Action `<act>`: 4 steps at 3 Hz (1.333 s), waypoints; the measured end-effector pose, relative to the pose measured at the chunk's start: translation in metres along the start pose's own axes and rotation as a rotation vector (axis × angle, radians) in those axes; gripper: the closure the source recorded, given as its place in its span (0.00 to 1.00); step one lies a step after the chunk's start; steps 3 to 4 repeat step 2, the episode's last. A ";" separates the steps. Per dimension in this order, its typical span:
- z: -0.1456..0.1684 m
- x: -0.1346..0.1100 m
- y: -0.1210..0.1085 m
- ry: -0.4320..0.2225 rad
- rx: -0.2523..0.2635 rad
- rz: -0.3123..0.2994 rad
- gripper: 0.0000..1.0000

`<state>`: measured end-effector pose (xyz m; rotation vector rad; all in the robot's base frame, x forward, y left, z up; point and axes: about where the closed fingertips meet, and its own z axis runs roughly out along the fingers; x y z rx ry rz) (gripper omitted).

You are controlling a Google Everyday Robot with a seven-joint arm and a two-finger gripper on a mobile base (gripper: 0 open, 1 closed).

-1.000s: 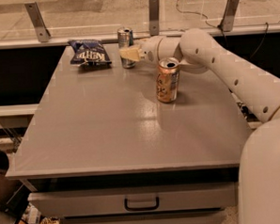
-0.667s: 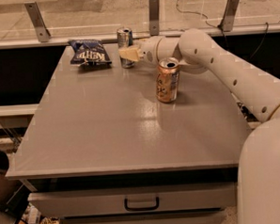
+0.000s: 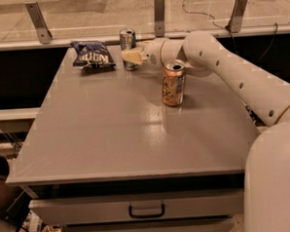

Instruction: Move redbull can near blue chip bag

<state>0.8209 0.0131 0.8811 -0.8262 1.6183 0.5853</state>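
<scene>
The redbull can (image 3: 126, 40), slim and silver, stands upright at the far edge of the grey table (image 3: 112, 139). The blue chip bag (image 3: 92, 54) lies flat just to its left, a small gap between them. My gripper (image 3: 132, 56) reaches in from the right and sits right against the can's lower front, covering part of it. I cannot tell whether it holds the can. The white arm (image 3: 230, 69) stretches from the lower right across the table's far right part.
An orange-tan soda can (image 3: 173, 84) stands upright right of the table's centre, just in front of my arm. A low rail with metal brackets (image 3: 158, 14) runs behind the table. A drawer with a handle (image 3: 146, 211) sits below the front edge.
</scene>
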 end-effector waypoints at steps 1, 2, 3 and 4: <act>0.000 0.000 0.000 0.000 0.000 0.000 0.16; 0.003 0.000 0.002 0.000 -0.005 0.001 0.00; 0.003 0.000 0.002 0.000 -0.005 0.001 0.00; 0.003 0.000 0.002 0.000 -0.005 0.001 0.00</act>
